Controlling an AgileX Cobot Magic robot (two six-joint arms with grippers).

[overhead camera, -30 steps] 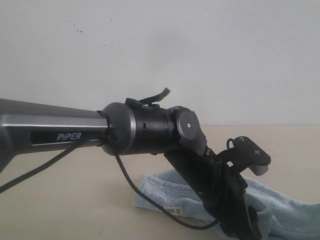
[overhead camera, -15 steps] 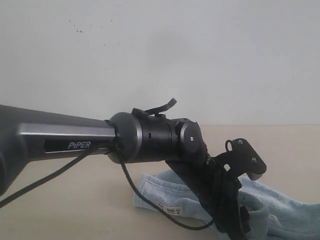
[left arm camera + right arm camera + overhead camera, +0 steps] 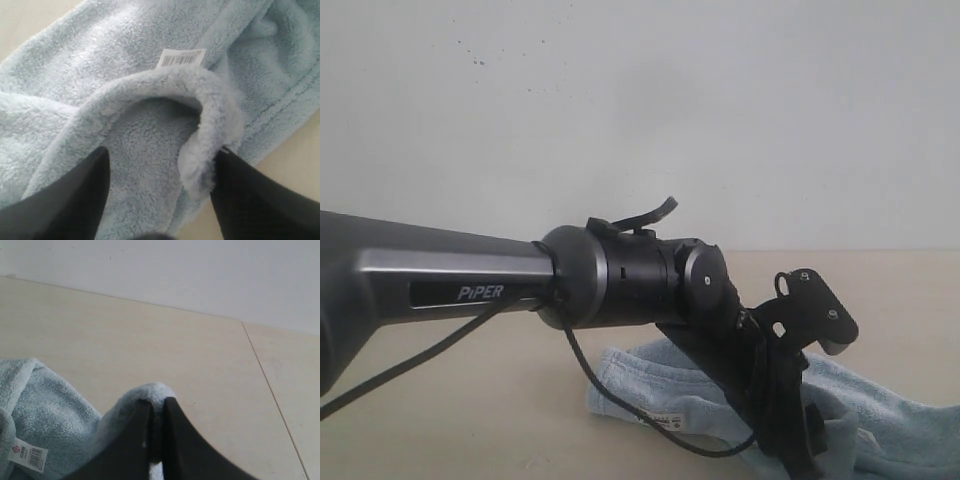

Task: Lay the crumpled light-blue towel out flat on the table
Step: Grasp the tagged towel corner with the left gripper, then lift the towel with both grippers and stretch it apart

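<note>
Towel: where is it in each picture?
Exterior view: towel at the bottom right, partly behind the black arm.
Left wrist view: towel fills nearly the whole picture.
Right wrist view: towel in the bottom left corner, one bit pinched in the right gripper.
Shared landmark: the beige table under it shows in all three.

Low exterior, close wrists, shared towel (image 3: 100,65)
</note>
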